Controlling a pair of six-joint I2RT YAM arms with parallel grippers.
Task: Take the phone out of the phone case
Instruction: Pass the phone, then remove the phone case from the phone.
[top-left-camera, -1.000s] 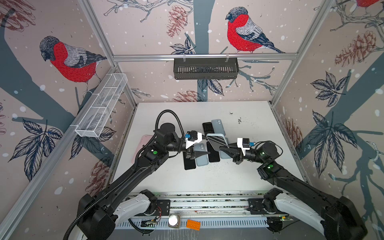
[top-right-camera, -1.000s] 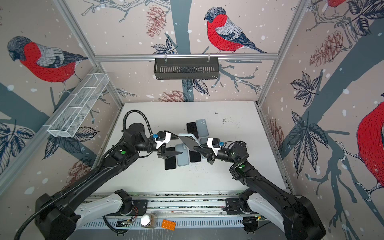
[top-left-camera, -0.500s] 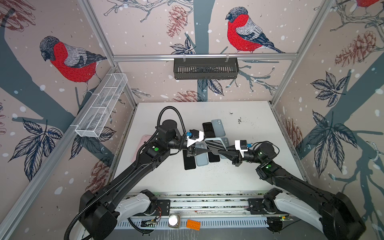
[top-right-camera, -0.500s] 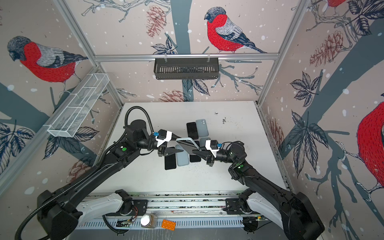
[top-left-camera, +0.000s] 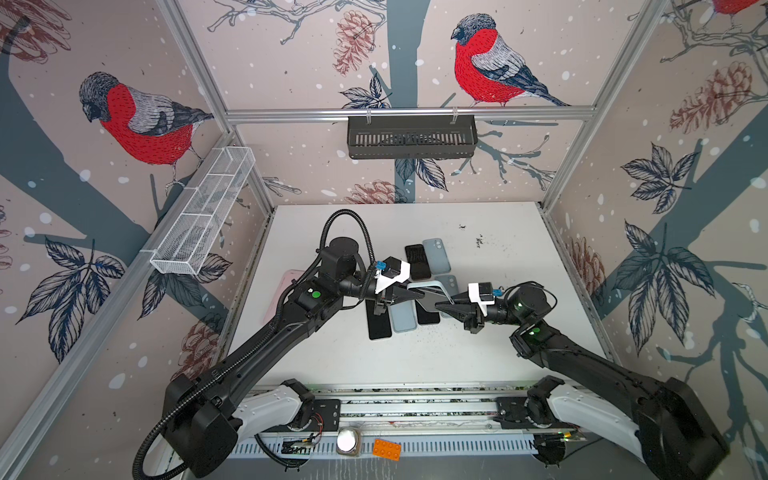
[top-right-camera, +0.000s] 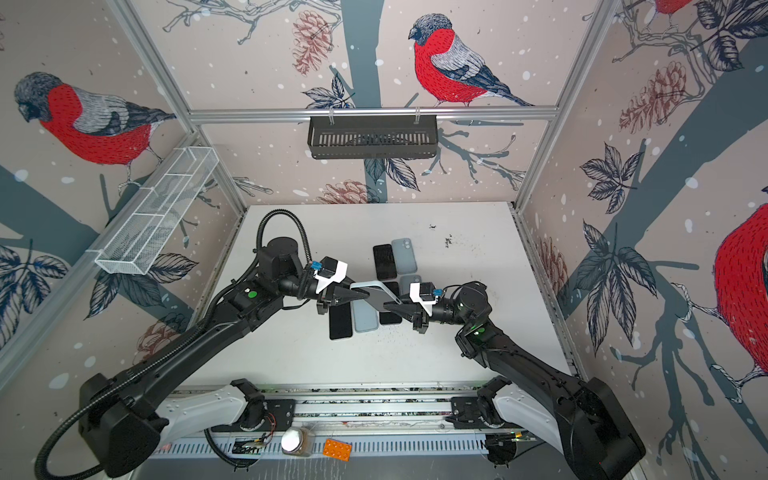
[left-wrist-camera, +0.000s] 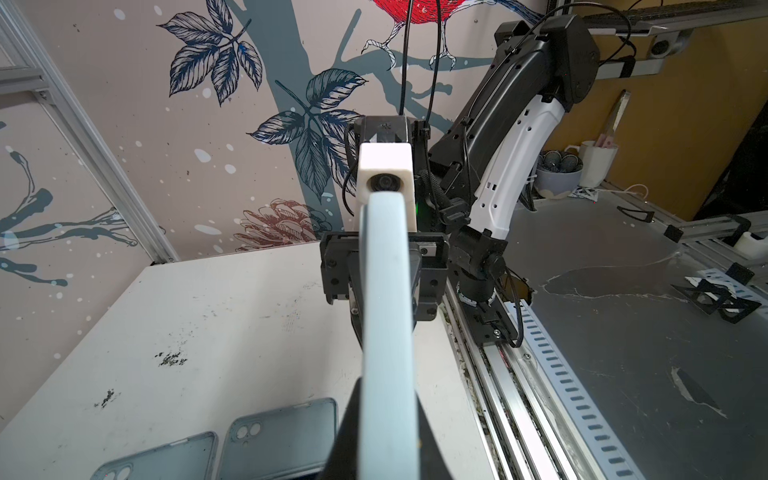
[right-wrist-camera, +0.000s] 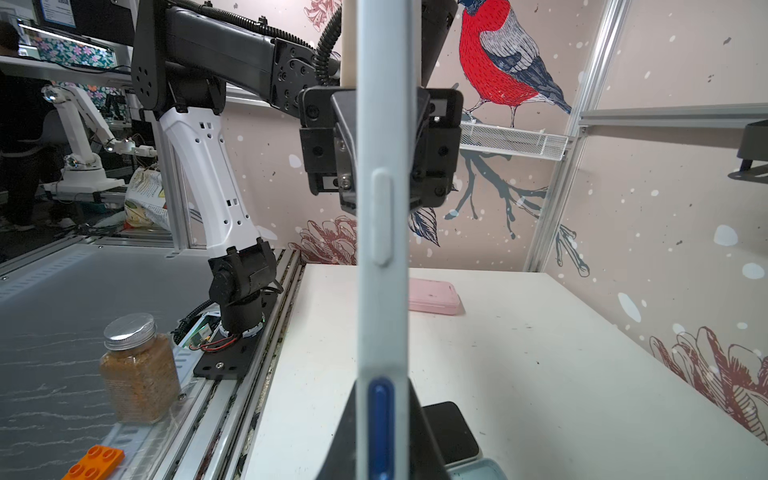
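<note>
A pale blue phone case (top-left-camera: 432, 292) is held tilted above the middle of the table (top-left-camera: 498, 266), gripped at both ends. My left gripper (top-left-camera: 417, 294) is shut on its left end and my right gripper (top-left-camera: 441, 306) on its right end, as both top views show. In the left wrist view the phone case's edge (left-wrist-camera: 388, 332) runs out from between the shut left gripper (left-wrist-camera: 384, 419). In the right wrist view the phone case's edge (right-wrist-camera: 382, 208), with a blue side button (right-wrist-camera: 380, 415), sits in the shut right gripper (right-wrist-camera: 382, 411). I cannot tell the phone apart from the case.
Under the held case lie loose black phones (top-left-camera: 379, 326) (top-left-camera: 417, 262) and empty grey-blue cases (top-left-camera: 403, 318) (top-left-camera: 437, 255) (left-wrist-camera: 282, 440). A pink case (top-left-camera: 284, 286) lies at the table's left edge. A spice jar (right-wrist-camera: 139, 365) and an orange brick (top-left-camera: 386, 449) are by the front rail.
My left gripper has shut on the case's free end. The right gripper has kept its hold and lowered the case slightly.
</note>
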